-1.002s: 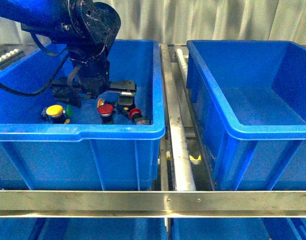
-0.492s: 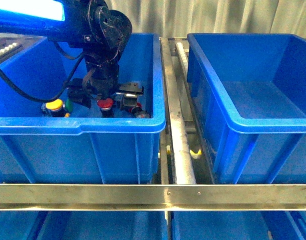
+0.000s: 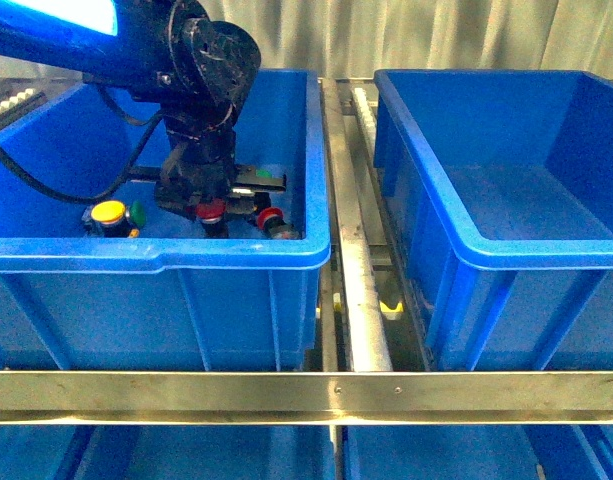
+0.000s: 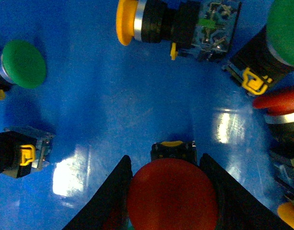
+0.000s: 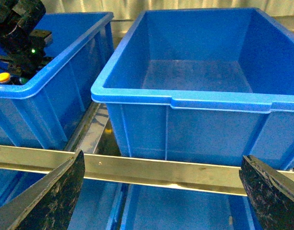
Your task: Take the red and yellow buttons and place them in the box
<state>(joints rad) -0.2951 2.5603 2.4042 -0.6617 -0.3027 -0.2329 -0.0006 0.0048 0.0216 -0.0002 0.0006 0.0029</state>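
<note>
My left gripper [image 3: 212,203] is down in the left blue bin [image 3: 156,255] and shut on a red button [image 3: 213,210]. In the left wrist view its red cap [image 4: 171,196] fills the gap between the two black fingers [image 4: 113,191], with its body touching the bin floor. A second red button [image 3: 269,218] lies just right of it. A yellow button [image 3: 109,212] stands to the left, and another lies on its side [image 4: 130,21]. My right gripper [image 5: 161,191] is open and empty, in front of the empty right box [image 5: 199,72].
Green-capped buttons [image 4: 23,63] [image 4: 283,31] lie among the others in the left bin. A metal rail [image 3: 306,395] runs across in front of both bins. A roller track [image 3: 361,270] lies between them. More blue bins sit below.
My left gripper has moved right and down onto the red button and shut on it. The right arm has not moved.
</note>
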